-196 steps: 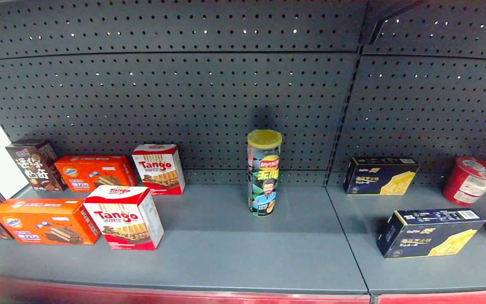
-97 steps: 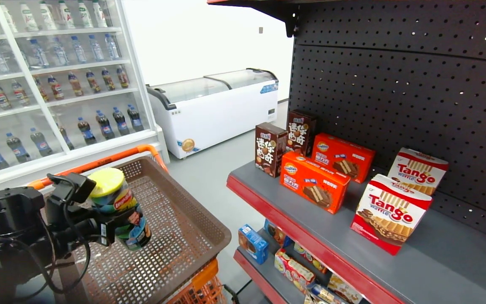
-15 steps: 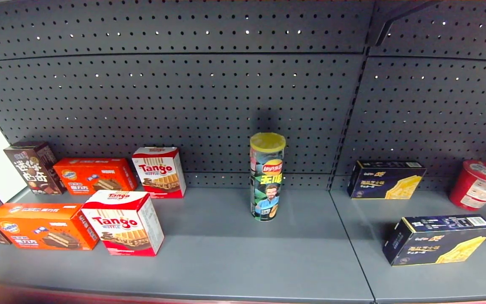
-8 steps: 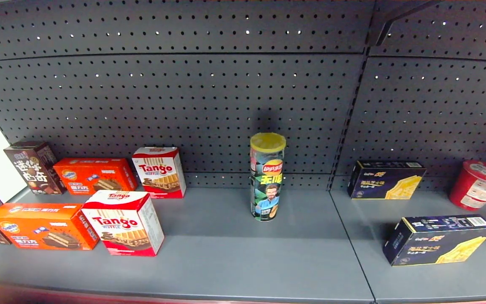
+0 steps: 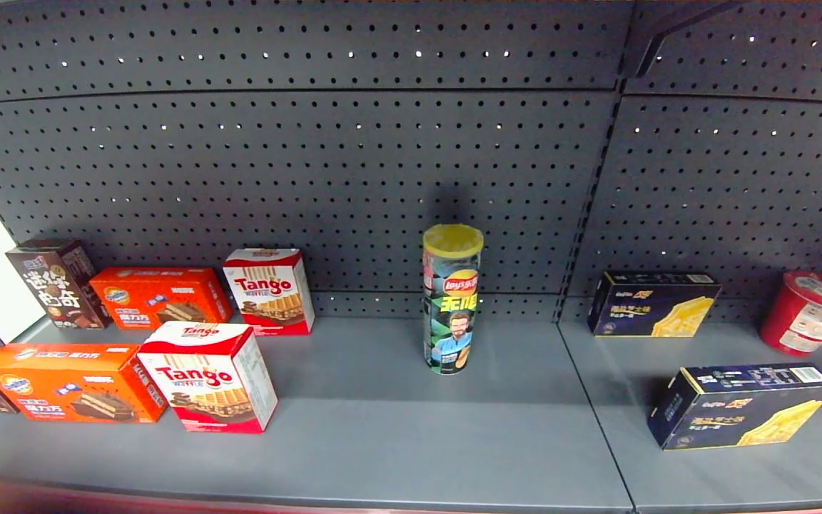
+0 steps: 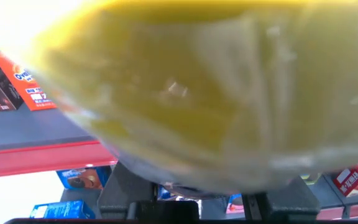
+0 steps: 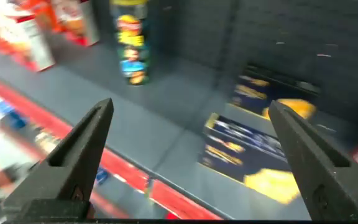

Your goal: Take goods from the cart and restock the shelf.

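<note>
Now, upright can [image 5: 452,314], possibly second can's lid [image 6: 185,93]

Head cam sits up high, facing the pegboard [image 5: 311,157] and looking down on the shelf [image 5: 382,435]. Right wrist cam hangs out front, looking across it past the right claw [image 7: 191,104]; both catch the chip can [image 5: 452,307] and navy boxes [image 5: 739,403]. Left wrist cam's jammed against a yellow lid [image 6: 185,87].

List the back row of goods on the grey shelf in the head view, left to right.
Dark brown upright carton → orange flat carton → red-and-white wafer carton → tall cylindrical can with yellow plastic lid → dark blue-and-yellow flat carton → red lidded cup.
</note>
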You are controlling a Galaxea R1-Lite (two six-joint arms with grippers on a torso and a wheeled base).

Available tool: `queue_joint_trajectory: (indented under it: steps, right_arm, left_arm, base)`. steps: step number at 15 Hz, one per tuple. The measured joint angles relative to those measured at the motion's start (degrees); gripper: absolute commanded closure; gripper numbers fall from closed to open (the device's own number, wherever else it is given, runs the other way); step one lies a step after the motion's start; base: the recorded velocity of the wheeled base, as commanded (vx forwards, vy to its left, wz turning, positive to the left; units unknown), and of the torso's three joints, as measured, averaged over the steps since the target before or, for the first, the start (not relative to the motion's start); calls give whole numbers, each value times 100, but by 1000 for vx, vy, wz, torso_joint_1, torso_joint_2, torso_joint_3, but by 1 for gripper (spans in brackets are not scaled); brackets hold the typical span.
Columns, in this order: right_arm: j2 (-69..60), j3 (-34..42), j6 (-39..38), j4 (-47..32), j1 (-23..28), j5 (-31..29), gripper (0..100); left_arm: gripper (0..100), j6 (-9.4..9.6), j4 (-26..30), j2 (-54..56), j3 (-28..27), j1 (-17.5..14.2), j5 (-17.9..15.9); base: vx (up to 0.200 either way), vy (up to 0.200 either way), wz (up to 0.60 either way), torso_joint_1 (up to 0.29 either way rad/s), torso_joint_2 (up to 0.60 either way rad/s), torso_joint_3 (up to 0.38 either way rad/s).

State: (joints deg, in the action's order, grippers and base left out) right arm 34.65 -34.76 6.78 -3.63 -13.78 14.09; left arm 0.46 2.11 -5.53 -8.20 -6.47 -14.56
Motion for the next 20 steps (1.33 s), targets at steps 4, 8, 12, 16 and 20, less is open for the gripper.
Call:
queue_joint_trajectory:
  steps: [4,8,12,16,20]
  right_arm:
    - [953,-396,11,13,-722,9,0]
    - [1560,-317,37,148,-1270,-11,0]
    - [2256,-322,41,336,-1662,-202,0]
    - [2806,-324,46,691,-1786,-252,0]
    - [3374,-697,28,845,-1875,-450,0]
  left_arm:
    - [100,5,-11,0,-30,0,16]
    - [100,-2,5,0,40,0,57]
    - [100,-13,-6,-5,24,0,183]
    - [100,-39,2,-5,132,0,156]
    - [100,-39,-9,-5,247,0,154]
  base:
    - [0,0,0,0,0,0]
    - [0,0,0,0,0,0]
    - [0,0,0,0,0,0]
    - [0,0,0,0,0,0]
    - [0,0,0,0,0,0]
